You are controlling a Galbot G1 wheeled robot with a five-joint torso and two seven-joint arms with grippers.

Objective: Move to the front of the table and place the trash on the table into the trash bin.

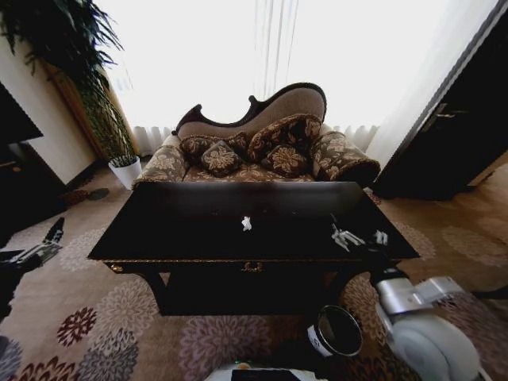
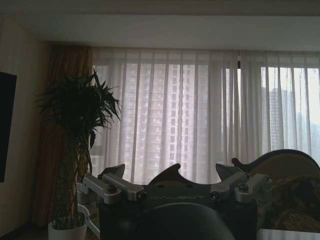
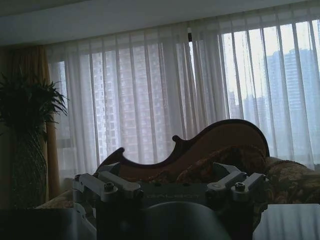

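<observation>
The dark glossy table (image 1: 198, 238) stands right in front of me, its gold ornament at the front edge. One white tissue wad of trash (image 1: 246, 224) lies near the table's middle. My right gripper (image 1: 346, 236) (image 3: 167, 172) hovers low over the table's right front, open with nothing between its fingers. The black trash bin (image 1: 337, 330) with a pale rim stands on the carpet below the table's front right. My left gripper (image 1: 41, 251) (image 2: 170, 175) hangs open, off the table's left side.
A patterned sofa (image 1: 262, 151) with cushions stands behind the table. A potted plant in a white pot (image 1: 125, 171) is at the back left, a dark door (image 1: 460, 135) at the right. Floral carpet (image 1: 95, 317) surrounds the table.
</observation>
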